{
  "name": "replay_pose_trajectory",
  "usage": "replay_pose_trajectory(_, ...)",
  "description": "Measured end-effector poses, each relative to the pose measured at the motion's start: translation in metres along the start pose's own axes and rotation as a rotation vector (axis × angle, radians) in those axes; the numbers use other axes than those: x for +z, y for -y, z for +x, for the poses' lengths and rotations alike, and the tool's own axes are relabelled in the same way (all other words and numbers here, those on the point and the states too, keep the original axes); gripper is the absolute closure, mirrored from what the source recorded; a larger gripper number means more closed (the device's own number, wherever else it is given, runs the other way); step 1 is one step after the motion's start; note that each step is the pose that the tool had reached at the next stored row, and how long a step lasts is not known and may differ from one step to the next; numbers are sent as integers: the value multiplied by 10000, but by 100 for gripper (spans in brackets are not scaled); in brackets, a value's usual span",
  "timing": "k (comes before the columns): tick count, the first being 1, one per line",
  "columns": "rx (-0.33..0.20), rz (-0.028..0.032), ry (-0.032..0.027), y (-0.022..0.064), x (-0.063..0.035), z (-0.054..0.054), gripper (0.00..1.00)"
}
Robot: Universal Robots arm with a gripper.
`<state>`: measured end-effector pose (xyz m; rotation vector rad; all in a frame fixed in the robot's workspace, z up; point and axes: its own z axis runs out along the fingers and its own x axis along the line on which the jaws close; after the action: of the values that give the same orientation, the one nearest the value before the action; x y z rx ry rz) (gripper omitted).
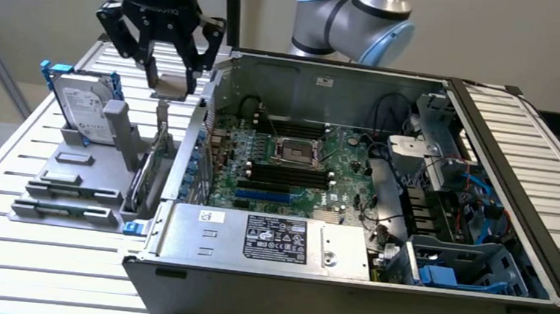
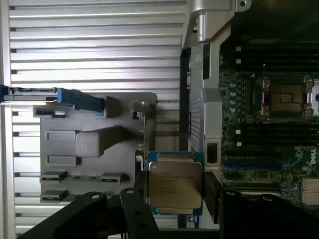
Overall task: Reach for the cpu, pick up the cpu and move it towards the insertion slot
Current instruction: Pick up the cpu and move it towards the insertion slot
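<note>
Holding the cpu (image 2: 175,186) clamped between its two black fingers (image 1: 204,59), the gripper (image 1: 174,83) hangs above the slatted table (image 1: 19,159), just outside the open computer case (image 1: 350,282), over the gap between the case wall and the grey fixture rack (image 1: 73,186). In the wrist view the chip's silvery lid faces the camera, w/ several lines of small print on it, too fine to read; a blue-green edge shows around the lid. Fingers press on two opposite sides of the chip.

The insertion slot (image 1: 297,153) sits in the green motherboard (image 1: 350,162), dark centre w/ shiny metal frame, well apart from the gripper & lower. In the wrist view the slot (image 2: 285,97) shows a tan centre. Long black memory slots (image 1: 284,174) run on both sides of it; exact count can't be told.

Writing: "DELL" in white on the board edge in the wrist view, reading sideways. A black label w/ white print & logos sits on the power supply unit (image 1: 264,238), text too small to read; a 2nd small white sticker near its corner. One hard drive (image 1: 83,108) w/ blue rails stands upright in the rack, 1 label on its face, unreadable. One robot arm (image 1: 356,20) w/ blue joint caps behind the case.
</note>
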<state>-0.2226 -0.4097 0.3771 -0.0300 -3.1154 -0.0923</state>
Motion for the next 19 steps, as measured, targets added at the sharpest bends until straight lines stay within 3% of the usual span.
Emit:
replay_pose_trajectory(8,-1,-40,-3,-9,-19,-363,46)
replay_pose_trajectory(19,-1,-46,-4,-43,-28,-862,46)
